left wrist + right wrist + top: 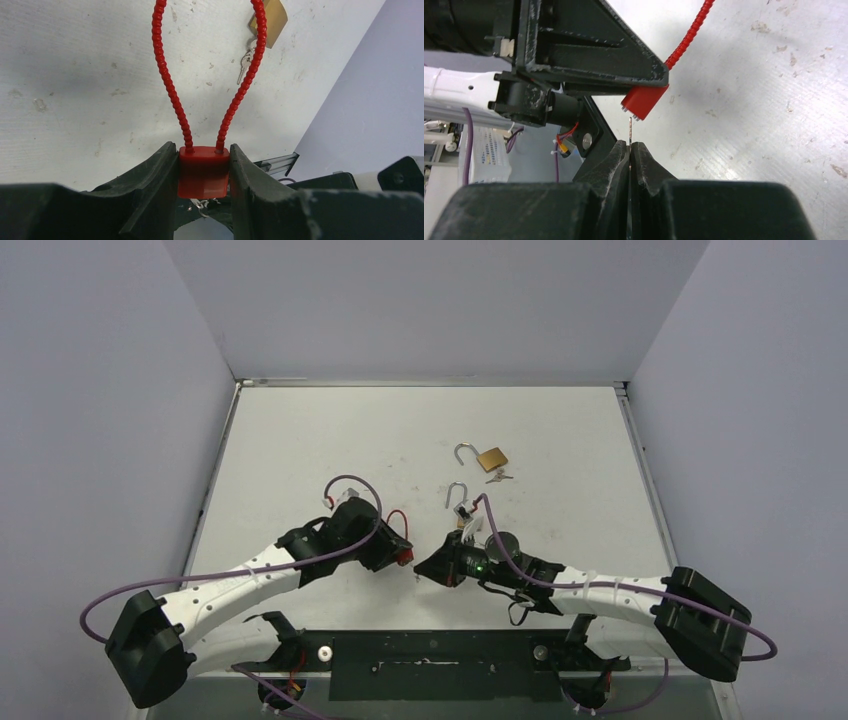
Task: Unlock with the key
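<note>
My left gripper (204, 162) is shut on the red padlock (204, 171), gripping its plastic body from both sides. Its red cable shackle (170, 85) loops up, both ends in the body. In the top view the padlock (404, 557) sits at the left gripper's tip, facing the right gripper (428, 568). My right gripper (630, 145) is shut on a thin key (630, 131), seen edge-on. The key's tip points at the bottom of the red padlock (644, 100), just short of it or barely touching.
A brass padlock (491, 459) with an open shackle and keys lies on the table at centre right. A second open padlock (460, 508) lies just beyond my right gripper. The brass padlock also shows in the left wrist view (270, 20).
</note>
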You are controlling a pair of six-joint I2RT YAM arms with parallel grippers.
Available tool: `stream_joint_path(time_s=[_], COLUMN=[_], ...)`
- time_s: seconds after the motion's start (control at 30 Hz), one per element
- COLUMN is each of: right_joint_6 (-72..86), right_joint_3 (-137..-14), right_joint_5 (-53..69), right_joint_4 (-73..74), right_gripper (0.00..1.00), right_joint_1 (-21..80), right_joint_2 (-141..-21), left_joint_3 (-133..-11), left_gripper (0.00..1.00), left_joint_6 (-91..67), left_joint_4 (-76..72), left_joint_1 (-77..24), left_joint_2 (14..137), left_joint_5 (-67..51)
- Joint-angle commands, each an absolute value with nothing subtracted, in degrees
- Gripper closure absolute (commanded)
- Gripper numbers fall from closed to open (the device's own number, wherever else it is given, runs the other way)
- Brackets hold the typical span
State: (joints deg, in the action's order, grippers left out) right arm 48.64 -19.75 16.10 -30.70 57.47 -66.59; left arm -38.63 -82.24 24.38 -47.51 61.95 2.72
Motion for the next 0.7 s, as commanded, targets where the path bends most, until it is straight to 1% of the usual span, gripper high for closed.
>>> stream_joint_path(time_s=[0.0,0.43,0.67], right_joint_6=[48.0,49.3,52.2], right_joint_3=[-22.9,-25.7,-27.4], right_joint_5=[12.8,11.4,9.6], right_joint_4=[-32.5,-31.1,-27.8], right_gripper=[1.00,1.00,1.00], right_joint_1=[58.0,58.0,57.8], right_joint_2=[-67.9,-71.0,-72.5], left_joint_3=[-38.8,-38.8,-38.8], left_gripper=[1.00,1.00,1.00], left_joint_6=[-84.2,-84.0,-83.9], left_joint_4=[20.7,20.0,19.3], left_joint_1=[-47.1,-47.0,-47.0], left_joint_2=[59.6,60.3,60.2], left_joint_5=[3.5,3.5,3.5])
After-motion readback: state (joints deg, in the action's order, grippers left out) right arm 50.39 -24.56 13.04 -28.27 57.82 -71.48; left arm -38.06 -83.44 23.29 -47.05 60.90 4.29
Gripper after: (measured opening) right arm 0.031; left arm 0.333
